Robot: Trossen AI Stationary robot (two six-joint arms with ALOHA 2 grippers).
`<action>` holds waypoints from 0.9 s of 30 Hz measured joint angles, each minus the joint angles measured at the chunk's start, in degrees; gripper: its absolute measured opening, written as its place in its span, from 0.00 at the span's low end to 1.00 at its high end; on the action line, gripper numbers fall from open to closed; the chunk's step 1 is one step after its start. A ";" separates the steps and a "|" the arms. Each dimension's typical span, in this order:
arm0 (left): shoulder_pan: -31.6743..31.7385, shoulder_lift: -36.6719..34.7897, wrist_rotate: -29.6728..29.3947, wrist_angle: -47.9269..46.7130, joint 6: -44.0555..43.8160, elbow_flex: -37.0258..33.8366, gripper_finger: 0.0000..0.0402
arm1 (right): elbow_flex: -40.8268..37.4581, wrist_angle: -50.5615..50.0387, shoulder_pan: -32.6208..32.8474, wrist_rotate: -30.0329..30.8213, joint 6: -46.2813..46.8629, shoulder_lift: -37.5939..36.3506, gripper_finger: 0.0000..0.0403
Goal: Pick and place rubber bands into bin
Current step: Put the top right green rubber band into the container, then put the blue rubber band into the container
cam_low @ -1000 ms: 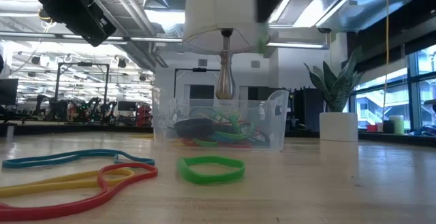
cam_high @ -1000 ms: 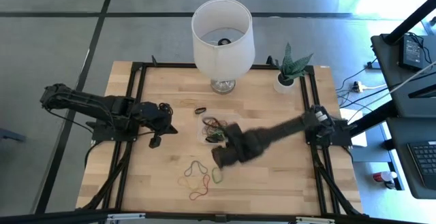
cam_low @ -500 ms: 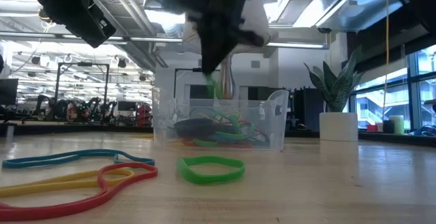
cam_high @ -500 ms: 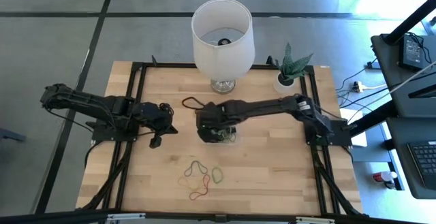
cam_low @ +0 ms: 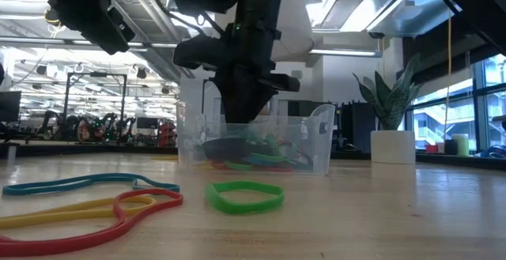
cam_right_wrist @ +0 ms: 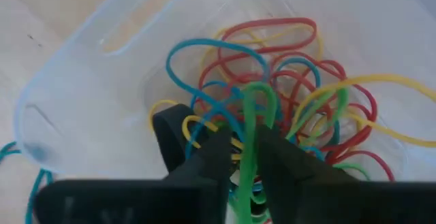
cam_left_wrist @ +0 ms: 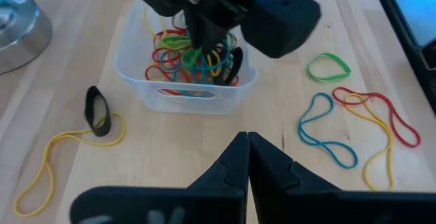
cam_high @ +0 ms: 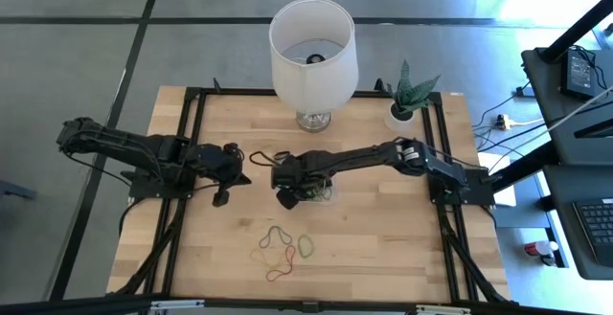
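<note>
Right claw (cam_right_wrist: 238, 157) now down inside bin (cam_high: 305, 189), frame centre; green band (cam_right_wrist: 253, 115) hangs lengthwise between slightly parted jaws, directly over the pile. Left claw (cam_left_wrist: 246, 157) shut, idle left.

Light wooden bench (cam_high: 383, 229) with black frame, on grey floor (cam_high: 77, 56) crossed by dark lines. White lampshade (cam_high: 313, 42) on metal base, potted snake plant (cam_high: 407, 95) at far edge. Behind: open workshop hall, ceiling strip lights, windows (cam_low: 443, 106) at side.
</note>
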 joint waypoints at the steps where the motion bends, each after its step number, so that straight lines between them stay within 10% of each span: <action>1: 0.00 0.00 -0.21 -0.01 0.04 0.00 0.00 | 0.01 0.12 0.00 -0.03 0.01 -0.07 0.18; 14: 0.00 0.00 -0.53 -0.09 0.06 0.00 0.01 | 0.09 0.96 0.27 1.43 0.12 -6.35 0.54; 27: 0.00 0.00 -0.07 -0.20 0.05 0.00 0.01 | -0.24 6.44 11.58 7.10 -19.35 -10.18 0.51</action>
